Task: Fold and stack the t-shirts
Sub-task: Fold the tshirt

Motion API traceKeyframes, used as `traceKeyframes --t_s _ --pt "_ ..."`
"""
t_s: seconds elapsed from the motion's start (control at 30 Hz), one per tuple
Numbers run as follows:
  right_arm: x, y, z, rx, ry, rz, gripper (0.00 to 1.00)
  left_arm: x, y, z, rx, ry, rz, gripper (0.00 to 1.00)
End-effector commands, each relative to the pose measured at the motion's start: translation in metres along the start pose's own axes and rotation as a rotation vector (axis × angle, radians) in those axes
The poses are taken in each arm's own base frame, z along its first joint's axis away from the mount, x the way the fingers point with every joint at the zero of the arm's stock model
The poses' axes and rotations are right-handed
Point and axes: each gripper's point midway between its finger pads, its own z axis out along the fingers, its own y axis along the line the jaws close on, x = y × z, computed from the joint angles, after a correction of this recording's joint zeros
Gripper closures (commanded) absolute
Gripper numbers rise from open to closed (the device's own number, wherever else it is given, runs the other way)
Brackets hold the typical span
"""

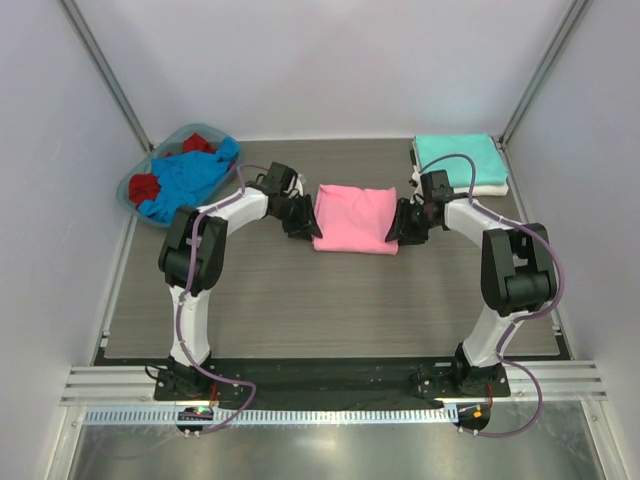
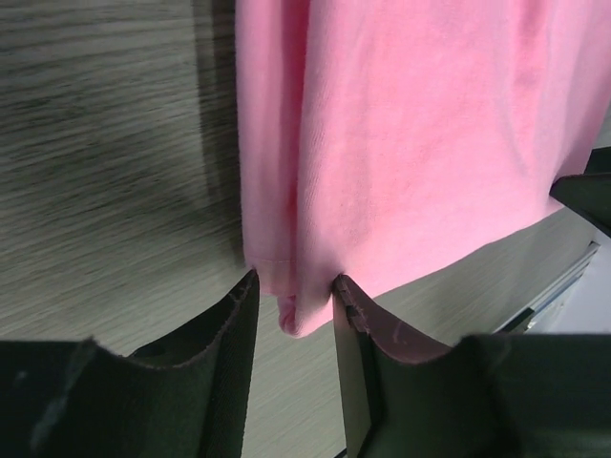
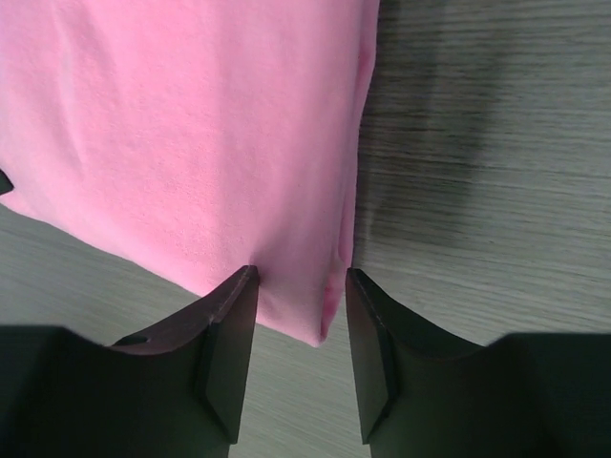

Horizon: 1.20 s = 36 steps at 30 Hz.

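Now, centre of the table [image 1: 300, 300], and the bright pink t-shirt [image 1: 355, 218] lies flat there, folded into a neat rectangle, with an arm at each short side. The left gripper [image 1: 300, 216] is at the shirt's left edge and the right gripper [image 1: 405, 224] at its right edge, the two facing each other across the cloth.

From the left wrist, the left gripper [image 2: 294, 281] has its jaws apart, and a near corner of the pink shirt [image 2: 410, 143] pokes down into the gap between the two dark fingers [image 2: 205, 372]. The cloth sits between them, not squeezed. You can see the folded layers along that edge, one long crease running up the side and a small rolled tip at the corner.

On the other side it's the mirror image. The right gripper [image 3: 303, 277] is parted as well, and the pink shirt [image 3: 191, 124] brings its corner between the fingers [image 3: 224, 363], with bare wood grain showing between the cloth and the far finger. The fabric is smooth, soft and evenly pink, and its folded edge casts a shadow on the table.

At the back right, the teal t-shirt [image 1: 458, 158] lies folded on top of the white t-shirt [image 1: 492, 189], a tidy stack right beside the right arm. At the back left, the blue-rimmed basket [image 1: 128, 190] holds the blue t-shirt [image 1: 190, 175] in a crumpled heap with the red t-shirt [image 1: 148, 187] peeking out beside it.
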Motion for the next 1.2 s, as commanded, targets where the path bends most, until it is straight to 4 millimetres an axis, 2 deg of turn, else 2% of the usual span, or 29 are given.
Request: traceKeyframes --t_s 0.0,0.07,0.13,0.17,0.23,0.27,0.33,0.37,0.43,0.47,0.5,0.57,0.6,0.67,0.7,0.73,0.77,0.83,0.87,0.9,0.93,0.97,1.03,1.07,1.1,1.13,1.17 --pt "-0.005 0.01 0.002 -0.066 -0.041 -0.037 0.54 0.001 0.011 0.005 -0.028 -0.003 0.017 0.63" --pt "0.004 0.005 0.003 -0.049 -0.038 -0.041 0.6 0.006 0.017 0.008 -0.049 0.003 0.015 0.66" --pt "0.008 -0.001 0.004 -0.029 -0.039 -0.043 0.7 0.007 0.018 0.008 -0.055 0.001 0.017 0.76" --pt "0.008 -0.002 0.004 -0.023 -0.037 -0.042 0.73 0.006 0.017 0.008 -0.055 0.001 0.013 0.86" --pt "0.007 -0.002 0.006 -0.025 -0.043 -0.042 0.8 0.004 0.013 0.008 -0.045 0.001 0.006 0.97" --pt "0.007 -0.002 0.007 -0.027 -0.042 -0.042 0.84 0.004 0.013 0.007 -0.04 0.003 -0.001 1.0" --pt "0.009 -0.005 0.008 -0.015 -0.042 -0.029 0.99 0.005 0.011 0.006 -0.052 -0.001 -0.006 1.0" --pt "0.01 -0.008 0.009 -0.005 -0.043 -0.022 0.99 0.01 0.017 0.005 -0.079 0.008 -0.016 1.0" --pt "0.02 -0.014 0.008 0.019 -0.034 -0.006 0.99 0.014 0.021 -0.001 -0.131 -0.012 -0.024 1.0" --pt "0.022 -0.015 0.007 0.021 -0.036 0.001 0.99 0.02 0.025 -0.002 -0.153 -0.005 -0.037 1.0" --pt "0.033 -0.018 0.008 0.025 -0.02 0.013 0.99 0.031 0.033 -0.001 -0.18 0.008 -0.049 1.0" --pt "0.034 -0.015 0.0 0.019 -0.052 0.015 0.99 0.036 0.036 -0.007 -0.213 -0.014 -0.061 1.0" --pt "0.041 -0.016 -0.001 0.022 -0.047 0.02 0.99 0.044 0.039 -0.008 -0.229 -0.005 -0.062 1.0" --pt "0.039 -0.013 -0.008 0.013 -0.071 0.023 0.99 0.044 0.041 -0.017 -0.258 -0.027 -0.069 1.0" --pt "0.04 -0.011 -0.009 0.007 -0.074 0.023 0.95 0.043 0.037 -0.02 -0.248 -0.034 -0.062 1.0" --pt "0.039 -0.009 -0.012 0.003 -0.078 0.021 0.9 0.04 0.033 -0.023 -0.239 -0.046 -0.049 0.98" --pt "0.038 -0.007 -0.015 -0.004 -0.082 0.025 0.85 0.037 0.031 -0.028 -0.241 -0.055 -0.047 0.88" --pt "0.032 -0.001 -0.022 -0.013 -0.092 0.022 0.73 0.019 0.016 -0.044 -0.237 -0.11 -0.017 0.81" --pt "0.028 0.002 -0.027 -0.019 -0.104 0.016 0.65 0.017 0.016 -0.049 -0.258 -0.104 -0.005 0.73" --pt "0.019 0.006 -0.033 -0.022 -0.125 0.01 0.63 0.013 0.013 -0.053 -0.265 -0.108 0.003 0.69" --pt "0.017 0.007 -0.037 -0.01 -0.122 0.01 0.62 -0.001 -0.001 -0.065 -0.257 -0.134 0.021 0.68" --pt "0.005 0.009 -0.043 0.002 -0.154 0.001 0.61 -0.007 -0.007 -0.068 -0.252 -0.145 0.04 0.68" --pt "-0.004 0.011 -0.046 0.011 -0.167 -0.004 0.6 -0.018 -0.021 -0.071 -0.218 -0.155 0.06 0.67" --pt "-0.007 0.01 -0.043 0.017 -0.16 -0.003 0.6 -0.031 -0.035 -0.075 -0.18 -0.184 0.081 0.67" --pt "-0.02 0.016 -0.044 0.005 -0.178 -0.008 0.6 -0.036 -0.041 -0.073 -0.16 -0.184 0.087 0.67" --pt "-0.024 0.018 -0.042 0.001 -0.174 -0.006 0.6 -0.036 -0.046 -0.061 -0.121 -0.151 0.094 0.67" --pt "-0.03 0.02 -0.041 -0.003 -0.178 -0.011 0.6 -0.048 -0.06 -0.062 -0.078 -0.173 0.115 0.67"
